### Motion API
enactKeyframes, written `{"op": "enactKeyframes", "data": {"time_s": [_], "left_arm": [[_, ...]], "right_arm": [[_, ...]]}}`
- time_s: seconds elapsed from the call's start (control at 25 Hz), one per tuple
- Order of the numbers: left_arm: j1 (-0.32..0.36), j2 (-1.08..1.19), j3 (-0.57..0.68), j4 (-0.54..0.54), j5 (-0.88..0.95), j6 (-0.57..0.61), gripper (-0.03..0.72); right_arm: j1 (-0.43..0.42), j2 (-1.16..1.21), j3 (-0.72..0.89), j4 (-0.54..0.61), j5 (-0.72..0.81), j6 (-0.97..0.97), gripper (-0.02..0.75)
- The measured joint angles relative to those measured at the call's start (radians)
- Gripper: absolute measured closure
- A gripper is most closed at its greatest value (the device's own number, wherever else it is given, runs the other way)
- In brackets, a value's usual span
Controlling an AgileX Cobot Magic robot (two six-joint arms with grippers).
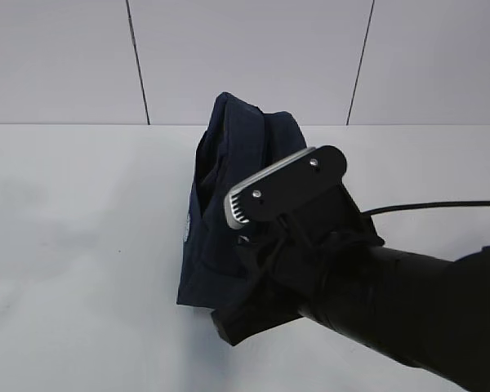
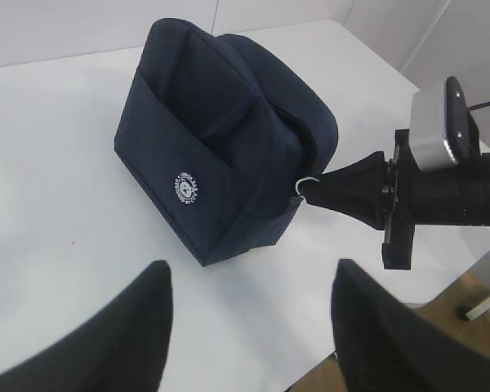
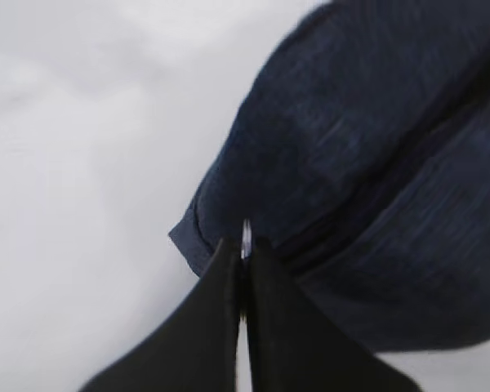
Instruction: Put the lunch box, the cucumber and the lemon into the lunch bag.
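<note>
left wrist view shows the bag (image 2: 220,147) standing on the white table (image 2: 57,229), logo side facing the camera, zipper running along its top edge down to the near right corner. right gripper (image 2: 310,189) meets that corner, fingers pressed together on the metal ring pull (image 2: 304,184). the ring lies at the gripper's very tip; the zipper line leads away from it, up and back over the top of the bag, so any pull along that line runs away from the right arm's body. left gripper (image 2: 249,314) hangs well short of the bag with its fingers spread wide, holding nothing.

right wrist view confirms the pinch: closed fingers (image 3: 265,327) with the ring's edge (image 3: 246,237) showing just above them, at the bag's corner seam. exterior view hides this contact behind the right arm (image 1: 376,294); only the bag's upper half and left side are visible there.

lunch box, cucumber and lemon appear in no view; whether they are already in the bag cannot be told.
</note>
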Motion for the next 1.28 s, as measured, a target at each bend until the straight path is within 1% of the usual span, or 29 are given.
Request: {"op": "enactKeyframes", "data": {"time_s": [0.32,0.64,0.76,1.0,1.12,1.28], "left_arm": [[0.0,0.0,0.0,0.0,0.0,0.0,0.258],[0.0,0.0,0.0,-0.002,0.0,0.0,0.258],[0.0,0.0,0.0,-0.002,0.0,0.0,0.258],[0.0,0.0,0.0,-0.002,0.0,0.0,0.258],[0.0,0.0,0.0,-0.002,0.0,0.0,0.258],[0.0,0.0,0.0,-0.002,0.0,0.0,0.258]], "right_arm": [[0.0,0.0,-0.121,0.0,0.08,-0.189,0.717],[0.0,0.081,-0.261,0.018,0.133,-0.302,0.717],[0.0,0.104,-0.301,0.068,0.129,-0.379,0.717],[0.0,0.106,-0.356,0.249,0.064,-0.618,0.717],[0.0,0.108,-0.361,0.283,0.06,-0.654,0.717],[0.0,0.141,-0.365,0.306,0.094,-0.665,0.717]]}}
